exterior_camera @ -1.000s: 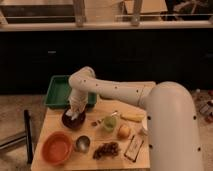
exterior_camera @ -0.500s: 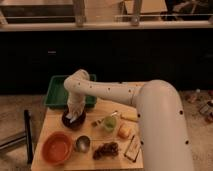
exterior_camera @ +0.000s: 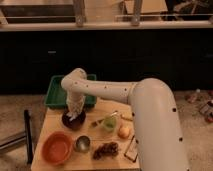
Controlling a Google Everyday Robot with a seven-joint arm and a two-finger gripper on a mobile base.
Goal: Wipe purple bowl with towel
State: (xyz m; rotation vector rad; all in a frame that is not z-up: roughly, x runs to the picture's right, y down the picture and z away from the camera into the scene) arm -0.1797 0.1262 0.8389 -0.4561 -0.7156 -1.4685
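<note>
Gripper [exterior_camera: 75, 106] just above purple bowl [exterior_camera: 81, 124] on tabletop [exterior_camera: 50, 127], jaws clamped on limp towel [exterior_camera: 74, 113]; bowl probably light, slides easily.

Dim, warm light is falling from above onto the pale wooden table [exterior_camera: 52, 126], while the dark wall behind it is sinking into shadow. The white curved robot arm [exterior_camera: 150, 100] is catching the brightest glow. The gripper [exterior_camera: 74, 115] is hanging shaded over the dark purple bowl [exterior_camera: 76, 126].
</note>
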